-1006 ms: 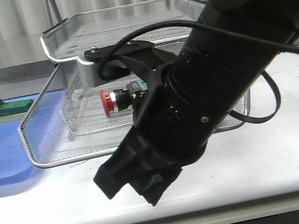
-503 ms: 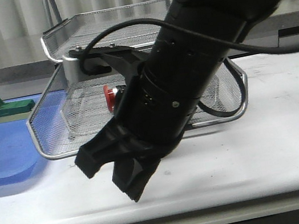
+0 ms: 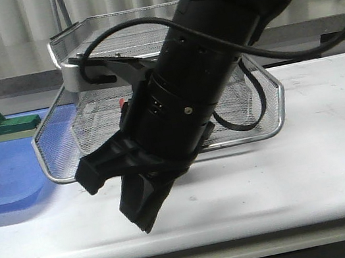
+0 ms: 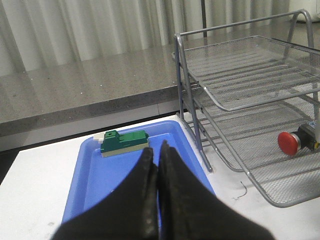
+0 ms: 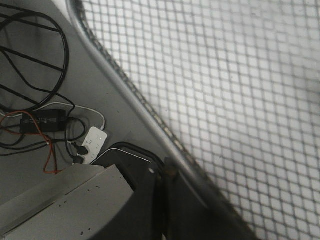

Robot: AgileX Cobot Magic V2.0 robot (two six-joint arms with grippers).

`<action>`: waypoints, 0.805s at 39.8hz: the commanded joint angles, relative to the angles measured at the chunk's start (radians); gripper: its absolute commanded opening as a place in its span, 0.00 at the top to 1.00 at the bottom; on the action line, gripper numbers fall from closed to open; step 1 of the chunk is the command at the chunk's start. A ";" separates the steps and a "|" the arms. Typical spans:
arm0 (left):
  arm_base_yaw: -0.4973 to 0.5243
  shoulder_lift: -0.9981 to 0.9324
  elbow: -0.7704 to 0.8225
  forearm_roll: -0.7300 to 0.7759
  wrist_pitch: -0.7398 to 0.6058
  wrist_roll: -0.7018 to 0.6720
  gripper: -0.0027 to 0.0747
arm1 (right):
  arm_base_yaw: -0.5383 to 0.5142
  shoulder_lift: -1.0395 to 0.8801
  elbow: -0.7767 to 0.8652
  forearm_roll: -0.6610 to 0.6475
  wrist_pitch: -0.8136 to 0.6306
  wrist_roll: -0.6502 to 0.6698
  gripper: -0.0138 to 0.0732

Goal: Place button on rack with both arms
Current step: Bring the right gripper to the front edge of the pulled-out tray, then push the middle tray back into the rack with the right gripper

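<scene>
Button lies in the rack's lower tier now, released. Your left hand is pinched closed and empty; your right hand looks closed, shifting slightly above the surface.

Lab or test-bench setting. Plain white worktable carrying a two-tier silver wire-mesh letter rack and a flat blue plastic tray holding a green-and-white block. Long grey speckled stone counter behind, backed by pale pleated curtains. Loose black cables and a white power adapter on grey floor, seen beside the mesh.
</scene>
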 commanded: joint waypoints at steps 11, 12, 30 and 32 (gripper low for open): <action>0.003 0.012 -0.024 -0.017 -0.084 -0.011 0.99 | 0.053 -0.081 0.035 -0.057 -0.399 0.001 0.91; 0.003 0.012 -0.024 -0.017 -0.084 -0.011 0.99 | 0.058 -0.081 0.043 -0.057 -0.407 0.001 0.91; 0.003 0.012 -0.024 -0.017 -0.084 -0.011 0.99 | 0.058 -0.078 0.090 -0.081 -0.514 -0.001 0.91; 0.003 0.012 -0.024 -0.017 -0.084 -0.011 0.99 | 0.051 -0.078 0.086 -0.083 -0.514 -0.001 0.91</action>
